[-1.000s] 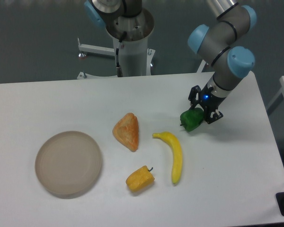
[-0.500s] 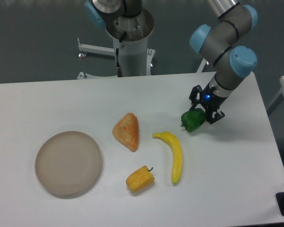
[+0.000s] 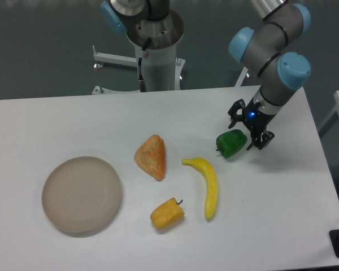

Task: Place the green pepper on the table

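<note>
The green pepper (image 3: 230, 143) lies on the white table (image 3: 282, 192) at the right, just above the tip of the banana. My gripper (image 3: 249, 130) hangs right beside the pepper on its upper right side. Its jaws stand apart and hold nothing. The pepper rests free on the tabletop, with its right edge close to the lower finger.
A banana (image 3: 208, 184) lies left of and below the pepper. A yellow-orange pepper (image 3: 167, 213) sits near the front. An orange bread wedge (image 3: 151, 157) lies mid-table, and a round beige plate (image 3: 82, 195) at the left. The table's right edge is close behind the arm.
The gripper has let go of the green pepper and shifted a little right and up. The pepper stays on the table where it was.
</note>
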You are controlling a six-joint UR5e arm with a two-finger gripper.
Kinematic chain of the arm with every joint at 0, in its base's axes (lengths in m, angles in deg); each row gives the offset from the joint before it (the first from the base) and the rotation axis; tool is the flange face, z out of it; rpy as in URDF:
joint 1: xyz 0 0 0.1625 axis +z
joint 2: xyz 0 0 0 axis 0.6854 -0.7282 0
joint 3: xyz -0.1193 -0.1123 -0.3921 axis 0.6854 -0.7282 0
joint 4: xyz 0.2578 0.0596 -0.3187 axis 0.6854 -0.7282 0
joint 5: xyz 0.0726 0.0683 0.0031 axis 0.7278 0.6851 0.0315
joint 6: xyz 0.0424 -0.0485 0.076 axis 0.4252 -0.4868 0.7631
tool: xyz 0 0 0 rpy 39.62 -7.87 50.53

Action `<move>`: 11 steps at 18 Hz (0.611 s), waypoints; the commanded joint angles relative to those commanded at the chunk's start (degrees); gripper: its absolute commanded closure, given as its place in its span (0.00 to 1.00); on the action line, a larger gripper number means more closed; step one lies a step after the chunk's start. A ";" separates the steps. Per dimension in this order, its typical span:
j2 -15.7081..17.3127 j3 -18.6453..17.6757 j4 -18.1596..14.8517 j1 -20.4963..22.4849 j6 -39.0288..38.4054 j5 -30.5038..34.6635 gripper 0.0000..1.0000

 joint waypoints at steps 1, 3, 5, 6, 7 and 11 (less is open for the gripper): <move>0.00 0.53 0.09 0.44 0.17 0.18 0.08; -0.61 1.93 0.18 0.97 1.22 1.40 0.08; -1.32 4.12 0.09 1.06 4.20 5.17 0.08; -1.84 5.53 0.00 1.14 5.35 7.10 0.08; -2.28 6.93 0.00 1.14 6.23 8.43 0.08; -5.00 12.21 0.61 1.67 7.91 8.70 0.08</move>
